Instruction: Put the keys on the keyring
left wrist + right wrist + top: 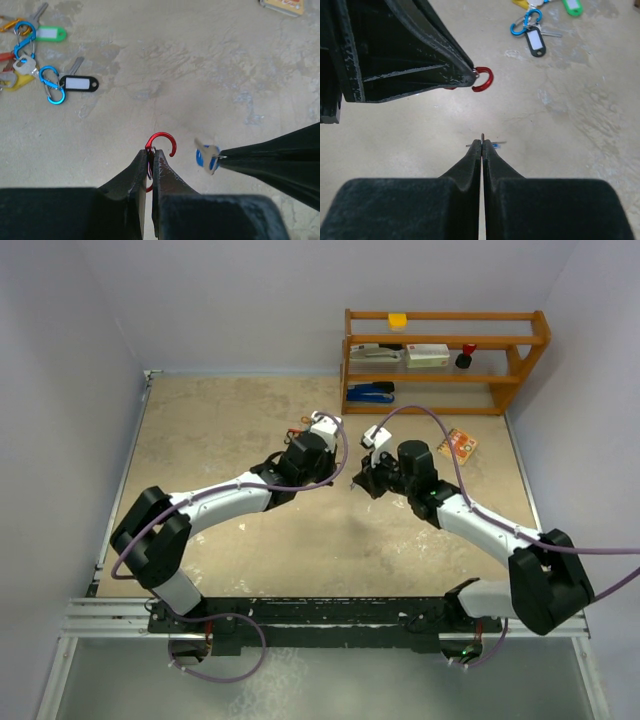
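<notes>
My left gripper [151, 150] is shut on a red S-shaped clip [167, 137] that serves as the keyring; its open hook sticks out past the fingertips. My right gripper [483, 141] is shut on a small metal key with a blue tag [206, 159], held just right of the hook without touching it. In the right wrist view the red clip [485, 80] is ahead, at the left gripper's tip. Both grippers meet mid-table [350, 480]. More keys lie in a pile: green tag [50, 34], black tag [79, 83], yellow tag [17, 82], among blue clips [51, 85].
A wooden shelf [445, 360] with staplers and small items stands at the back right. An orange card box [458, 445] lies on the table right of the grippers. The key pile [300, 425] lies just behind the left wrist.
</notes>
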`<state>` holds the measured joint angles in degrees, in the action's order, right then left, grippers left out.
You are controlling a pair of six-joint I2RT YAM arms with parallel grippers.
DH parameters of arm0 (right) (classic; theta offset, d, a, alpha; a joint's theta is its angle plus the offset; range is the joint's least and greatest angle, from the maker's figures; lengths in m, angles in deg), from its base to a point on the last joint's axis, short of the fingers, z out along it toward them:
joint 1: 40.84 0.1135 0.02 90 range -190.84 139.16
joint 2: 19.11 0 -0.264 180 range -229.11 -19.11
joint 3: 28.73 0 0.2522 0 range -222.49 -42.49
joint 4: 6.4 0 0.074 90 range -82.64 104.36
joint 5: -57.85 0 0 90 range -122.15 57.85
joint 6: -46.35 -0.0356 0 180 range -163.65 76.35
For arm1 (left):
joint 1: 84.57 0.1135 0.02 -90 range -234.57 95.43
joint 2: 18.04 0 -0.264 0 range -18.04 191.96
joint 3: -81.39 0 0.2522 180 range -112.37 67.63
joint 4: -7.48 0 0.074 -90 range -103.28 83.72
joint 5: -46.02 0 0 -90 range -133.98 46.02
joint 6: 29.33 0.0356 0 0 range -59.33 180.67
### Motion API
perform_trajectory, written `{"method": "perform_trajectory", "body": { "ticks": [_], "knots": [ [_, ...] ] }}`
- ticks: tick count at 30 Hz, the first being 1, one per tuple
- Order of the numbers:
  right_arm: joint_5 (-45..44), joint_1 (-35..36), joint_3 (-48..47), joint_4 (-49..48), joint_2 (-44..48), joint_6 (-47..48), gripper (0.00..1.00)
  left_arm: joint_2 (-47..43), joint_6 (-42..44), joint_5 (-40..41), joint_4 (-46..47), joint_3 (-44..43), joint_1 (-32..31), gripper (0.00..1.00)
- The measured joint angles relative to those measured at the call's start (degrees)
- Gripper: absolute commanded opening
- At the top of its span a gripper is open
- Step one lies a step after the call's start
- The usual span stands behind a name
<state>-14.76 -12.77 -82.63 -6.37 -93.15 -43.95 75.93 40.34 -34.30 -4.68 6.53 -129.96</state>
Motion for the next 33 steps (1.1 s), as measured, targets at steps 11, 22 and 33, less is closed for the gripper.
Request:
{"method": "perform_trajectory", "body": {
  "ticks": [11, 22, 33],
  "knots": [
    [8.41, 0.0, 0.0, -3.04, -2.8, 2.43, 0.0, -1.27, 2.16, -3.98, 0.85, 0.07, 0.0, 0.0],
    [9.16, 0.0, -0.02, -3.21, -2.8, 2.47, 0.0, -0.63, 2.56, -6.1, 0.37, 0.04, 0.0, 0.0],
    [9.11, 0.0, -0.02, -4.63, -2.97, 2.43, 0.0, 0.7, 2.54, -7.82, -0.55, 0.02, 0.0, 0.0]
  ]
}}
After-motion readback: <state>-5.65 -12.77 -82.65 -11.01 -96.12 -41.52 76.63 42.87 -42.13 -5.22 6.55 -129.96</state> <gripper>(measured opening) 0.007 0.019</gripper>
